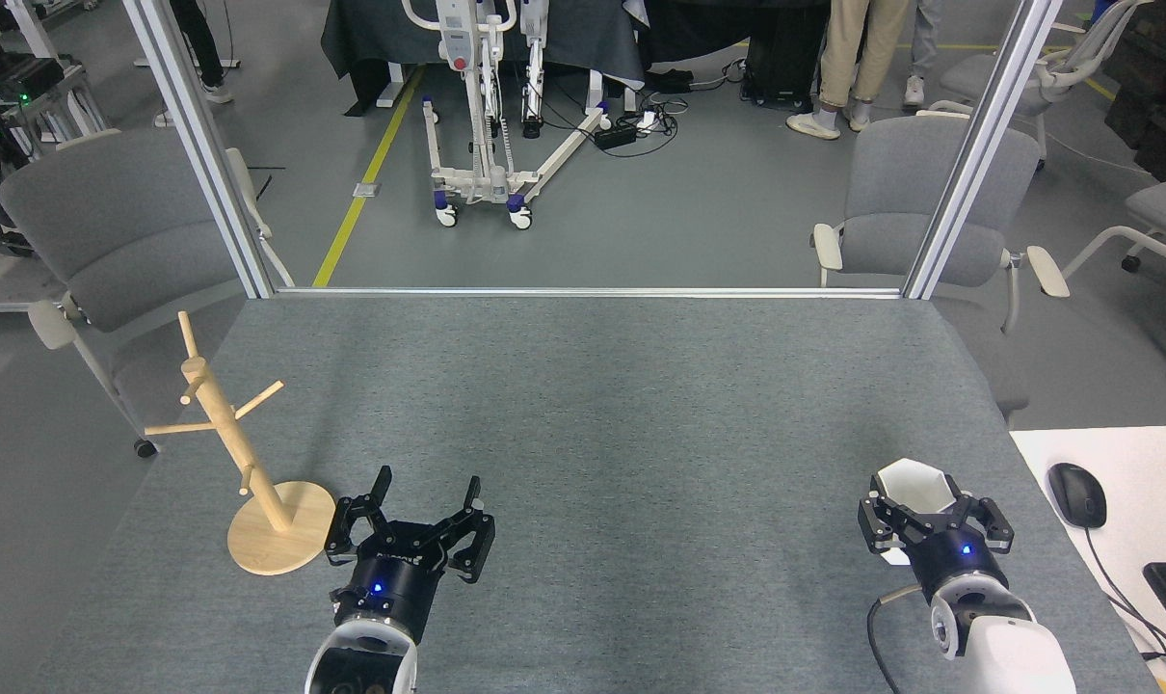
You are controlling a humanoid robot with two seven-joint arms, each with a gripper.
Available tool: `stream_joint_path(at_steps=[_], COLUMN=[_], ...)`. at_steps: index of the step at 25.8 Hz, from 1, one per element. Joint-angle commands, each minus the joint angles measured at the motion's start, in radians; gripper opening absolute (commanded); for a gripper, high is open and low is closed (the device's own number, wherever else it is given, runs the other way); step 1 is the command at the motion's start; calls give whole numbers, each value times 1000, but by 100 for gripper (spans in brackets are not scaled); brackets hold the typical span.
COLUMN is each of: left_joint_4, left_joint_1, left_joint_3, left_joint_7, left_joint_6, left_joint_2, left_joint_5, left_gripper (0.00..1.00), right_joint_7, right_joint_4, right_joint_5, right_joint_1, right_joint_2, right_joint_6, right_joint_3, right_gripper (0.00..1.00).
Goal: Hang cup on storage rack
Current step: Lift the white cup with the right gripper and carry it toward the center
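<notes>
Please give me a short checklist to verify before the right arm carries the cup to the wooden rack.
1. Cup sits between the fingers of the right gripper: ok.
2. Grip is firm enough to lift: cannot tell.
3. Storage rack stands upright on the table, all visible pegs free: ok.
4. Table between cup and rack has no loose things: ok.
5. Left gripper is open, empty, right beside the rack base, and may crowd the approach: not ok.
6. Handle hole faces a peg: cannot tell, it is hidden.
</notes>
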Motion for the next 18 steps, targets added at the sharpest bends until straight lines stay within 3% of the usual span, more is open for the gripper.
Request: stream_joint_path(at_steps=[1, 3, 11, 15, 18], left_joint_4=[0, 0, 2, 2, 0], left_joint_1=[-2, -2, 0, -2, 0], left_joint_3=[0, 0, -1, 0, 0], left_joint_7=[0, 0, 0, 0, 0], left_joint_6=[-1, 0, 0, 0, 0], left_joint_2=[1, -1, 1, 1, 1], left_joint_5=[0, 0, 0, 0, 0], left_gripper=[99, 99, 99, 99, 99], right_joint_7=[-4, -2, 16, 145, 265], right_joint_4=[0, -2, -12, -74, -178], right_joint_5=[0, 0, -1, -7, -13], right_joint_1=[0, 0, -3, -34, -38], right_joint_2=[1, -1, -1, -6, -6], right_joint_6=[3, 3, 1, -7, -1], right_joint_3=[0, 0, -3, -8, -12], right_gripper=[49, 39, 38, 38, 38])
